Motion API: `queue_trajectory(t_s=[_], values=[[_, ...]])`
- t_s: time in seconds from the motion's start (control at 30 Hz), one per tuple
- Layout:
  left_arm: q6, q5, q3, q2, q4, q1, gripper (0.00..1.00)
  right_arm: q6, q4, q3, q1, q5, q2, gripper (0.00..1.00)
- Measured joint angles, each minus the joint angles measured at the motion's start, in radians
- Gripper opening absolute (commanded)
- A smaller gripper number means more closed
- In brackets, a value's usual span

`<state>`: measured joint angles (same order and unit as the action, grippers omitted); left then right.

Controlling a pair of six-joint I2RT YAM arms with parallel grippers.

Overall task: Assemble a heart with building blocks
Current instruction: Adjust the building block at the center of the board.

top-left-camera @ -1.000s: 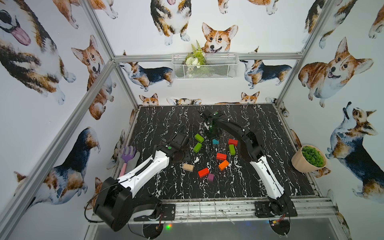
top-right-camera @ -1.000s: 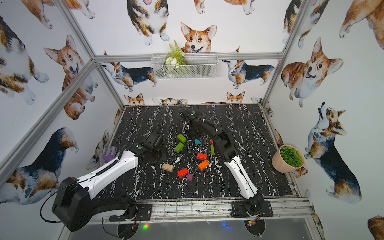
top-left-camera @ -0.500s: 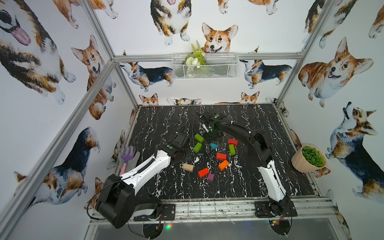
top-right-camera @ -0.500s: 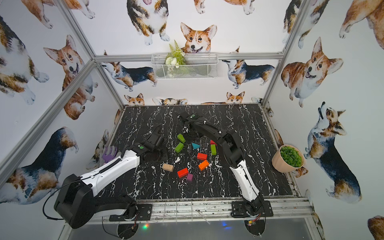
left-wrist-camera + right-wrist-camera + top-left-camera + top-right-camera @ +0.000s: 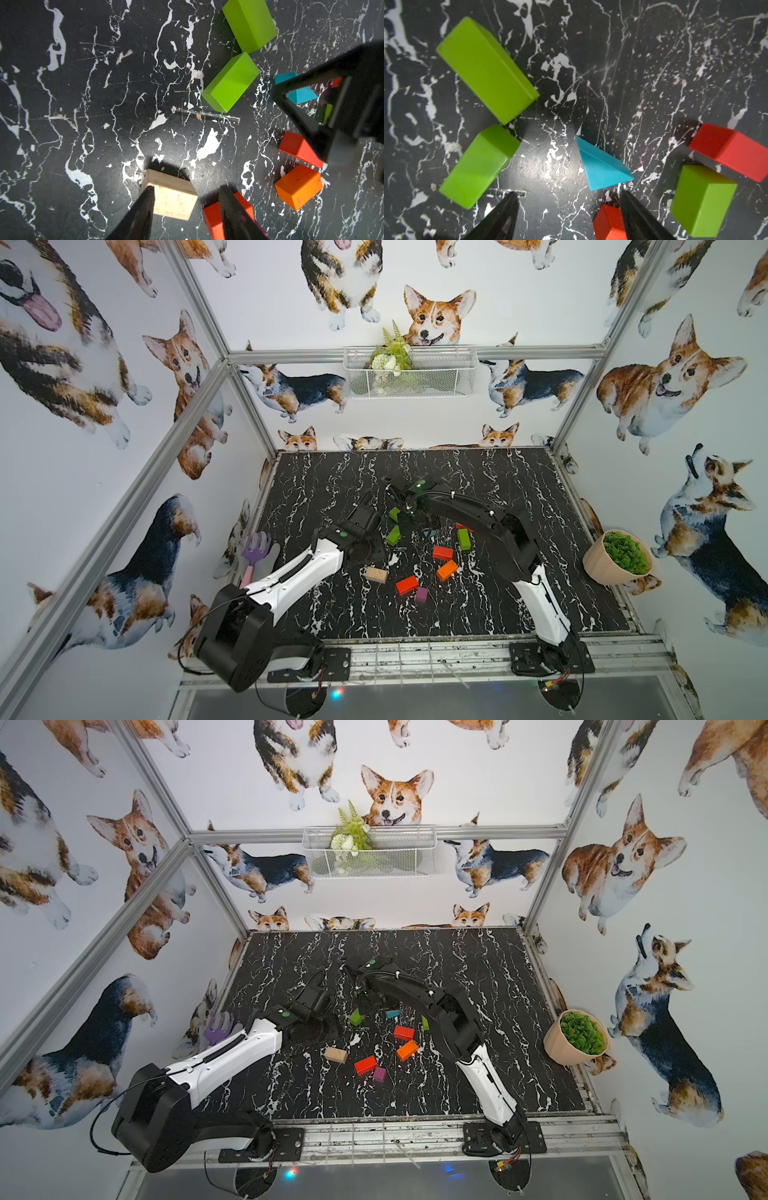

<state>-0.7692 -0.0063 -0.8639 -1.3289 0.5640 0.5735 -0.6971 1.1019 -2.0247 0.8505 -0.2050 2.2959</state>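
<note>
The building blocks lie in a loose heart outline with gaps on the black marble table [image 5: 519,497]. Two green bricks [image 5: 485,68] [image 5: 479,164] form one lobe. The teal triangle [image 5: 602,168] lies flat beside them, then a red brick [image 5: 729,149] and a green brick [image 5: 702,199]. Nearer the front are a red brick [image 5: 442,552], the orange brick [image 5: 447,570], a red brick [image 5: 407,585], the purple cube [image 5: 422,594] and the beige brick [image 5: 376,574]. My right gripper [image 5: 570,202] hovers open just short of the triangle, holding nothing. My left gripper [image 5: 188,200] hangs open above the beige brick [image 5: 172,197].
A purple toy rake [image 5: 257,549] lies at the table's left edge. A beige pot of green plants [image 5: 619,558] stands at the right edge. A wire basket [image 5: 409,373] hangs on the back wall. The right arm's elbow covers part of the far-right blocks.
My right gripper has gone from shut to open and pulled a little away from the teal triangle, which now lies free on the table. The left arm has hardly moved.
</note>
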Motion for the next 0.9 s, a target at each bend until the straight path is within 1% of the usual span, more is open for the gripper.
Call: queue_trajectory(t_s=[0.13,0.27,0.37,0.6,0.73,0.8,0.9], values=[[0.0,0.0,0.0,0.011,0.001,0.0,0.54,-0.055,0.043,-0.001,-0.024,-0.007,0.03,0.75],[0.0,0.0,0.0,0.018,0.003,0.0,0.54,-0.077,0.042,0.029,-0.031,-0.01,0.024,0.74],[0.003,-0.001,-0.006,0.014,0.007,-0.002,0.54,-0.083,0.037,0.012,-0.032,-0.002,0.037,0.65],[0.008,-0.001,-0.014,0.004,0.006,-0.002,0.54,-0.084,0.027,-0.001,-0.062,0.001,0.058,0.64],[0.011,0.0,-0.014,-0.005,0.006,-0.003,0.54,-0.083,0.024,-0.011,-0.073,0.001,0.071,0.55],[0.011,0.0,-0.014,-0.007,0.006,-0.003,0.54,-0.074,0.024,-0.017,-0.077,0.005,0.076,0.57],[0.011,0.0,-0.014,-0.008,0.005,-0.003,0.54,-0.06,0.024,-0.037,-0.081,0.015,0.085,0.62]])
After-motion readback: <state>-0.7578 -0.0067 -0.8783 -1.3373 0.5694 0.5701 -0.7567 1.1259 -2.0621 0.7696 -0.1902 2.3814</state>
